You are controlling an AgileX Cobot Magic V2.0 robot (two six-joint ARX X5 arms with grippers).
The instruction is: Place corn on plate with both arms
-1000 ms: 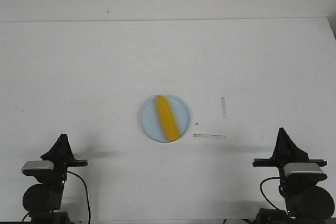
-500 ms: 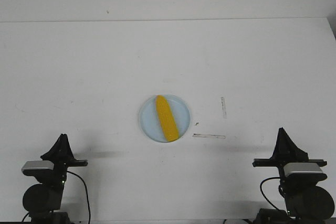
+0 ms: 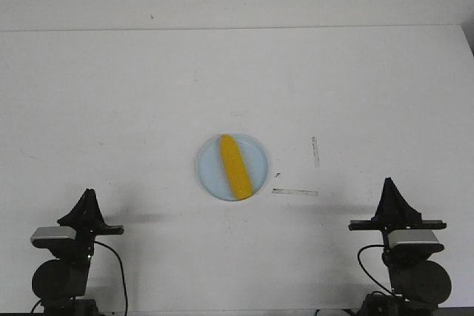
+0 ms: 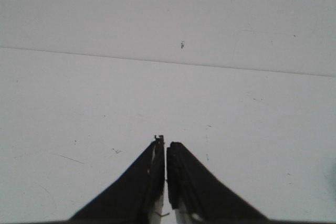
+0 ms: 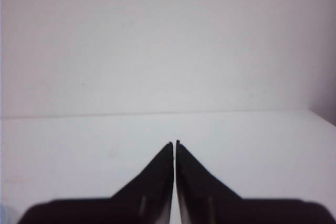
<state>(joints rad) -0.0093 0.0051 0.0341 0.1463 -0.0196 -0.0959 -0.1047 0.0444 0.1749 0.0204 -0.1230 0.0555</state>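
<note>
The yellow corn [image 3: 234,166] lies on the pale blue plate [image 3: 209,169] in the middle of the white table, its length running front to back. My left gripper [image 3: 88,195] is at the front left, far from the plate, shut and empty. My right gripper [image 3: 389,185] is at the front right, also far from the plate, shut and empty. In the left wrist view the gripper [image 4: 165,141] shows its jaws together over bare table. In the right wrist view the gripper [image 5: 174,142] shows the same. Both wrist views show a bit of the plate's edge, but not the corn.
Two grey tape strips lie right of the plate, one lengthwise [image 3: 295,192] and one upright [image 3: 315,151]. The table's far edge [image 3: 237,29] meets a white wall. The table's right corner [image 3: 465,31] is at the back right.
My right arm has shifted a little to the left and forward. The left arm, the corn and the plate have not moved.
</note>
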